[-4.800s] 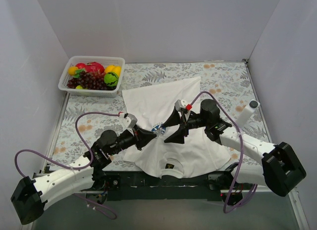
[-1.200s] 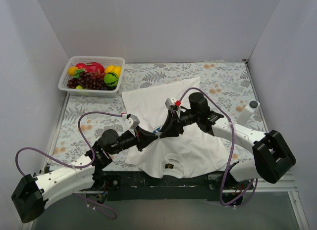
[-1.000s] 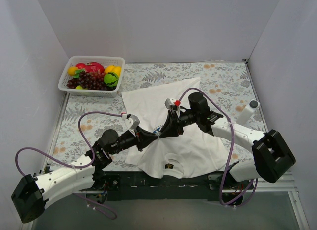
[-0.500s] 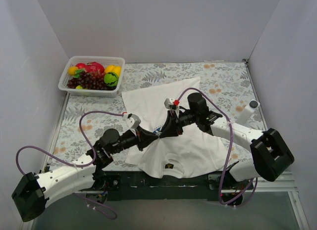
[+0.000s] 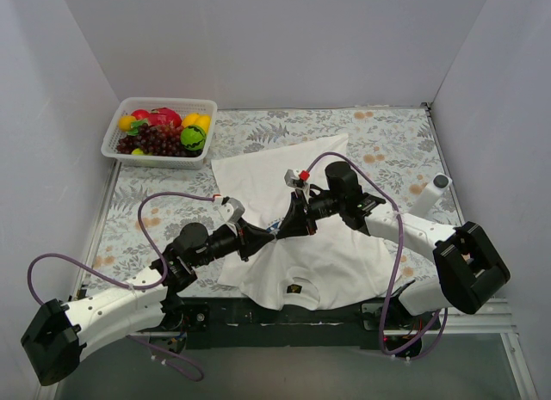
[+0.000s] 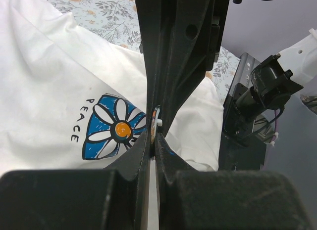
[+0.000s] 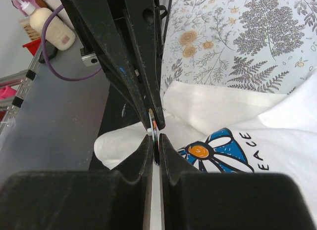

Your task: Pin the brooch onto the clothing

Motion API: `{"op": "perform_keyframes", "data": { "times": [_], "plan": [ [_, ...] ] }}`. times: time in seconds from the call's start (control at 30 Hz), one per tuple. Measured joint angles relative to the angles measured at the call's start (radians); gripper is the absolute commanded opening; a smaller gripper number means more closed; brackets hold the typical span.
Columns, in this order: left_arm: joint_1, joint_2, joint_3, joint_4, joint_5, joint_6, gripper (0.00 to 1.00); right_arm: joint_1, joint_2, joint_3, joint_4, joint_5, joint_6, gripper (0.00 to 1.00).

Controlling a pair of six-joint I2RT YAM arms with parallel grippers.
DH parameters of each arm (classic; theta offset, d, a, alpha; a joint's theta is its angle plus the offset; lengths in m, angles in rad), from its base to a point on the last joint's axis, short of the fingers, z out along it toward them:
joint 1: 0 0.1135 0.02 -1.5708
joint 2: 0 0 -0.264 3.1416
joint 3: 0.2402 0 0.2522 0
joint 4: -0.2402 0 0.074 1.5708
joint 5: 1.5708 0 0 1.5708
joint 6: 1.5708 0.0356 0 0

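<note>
- Brooch (image 6: 156,122) — seen edge-on as a thin disc, it is pinched where the tips of the two grippers meet, above the chest of the T-shirt (image 5: 336,254).
- The left gripper (image 6: 152,140) has its fingers drawn almost together with only a thin slit between them, and it is closed on one edge of the brooch.
- The right gripper (image 7: 154,142) reaches in from the opposite side, equally narrow, and clamps the brooch's other edge — the two sets of tips stand nose to nose.
- The T-shirt lies spread on the floral tabletop (image 5: 387,133), with its neck and black neck label (image 5: 295,289) toward the arm bases.
- The blue-and-white flower emblem (image 6: 115,128), lettered PEACE, lies just beside the brooch.
- Whether the brooch touches the cloth cannot be told.
- A basket of fruit (image 5: 115,150) sits at the far left corner, well apart from both grippers.
</note>
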Motion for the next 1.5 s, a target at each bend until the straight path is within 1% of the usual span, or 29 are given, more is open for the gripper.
{"op": "perform_keyframes", "data": {
  "times": [0.2, 0.47, 0.73, 1.4, 1.5],
  "plan": [
    [0.0, -0.005, 0.0, -0.006, -0.007, 0.0, 0.0, 0.0, 0.0, -0.012, 0.033, 0.01, 0.031, 0.05],
    [-0.005, -0.067, -0.005, -0.044, -0.026, -0.005, 0.0, 0.012, -0.025, -0.068, 0.174, 0.029, 0.093, 0.01],
    [-0.011, -0.161, -0.04, -0.04, -0.062, -0.038, 0.0, 0.032, -0.033, -0.079, 0.267, 0.031, 0.14, 0.01],
    [-0.024, -0.188, -0.087, 0.011, -0.121, -0.135, 0.0, 0.036, -0.06, -0.134, 0.372, 0.068, 0.202, 0.01],
    [-0.027, -0.194, -0.089, 0.019, -0.126, -0.147, 0.0, 0.037, -0.071, -0.137, 0.382, 0.074, 0.207, 0.03]
  ]
}}
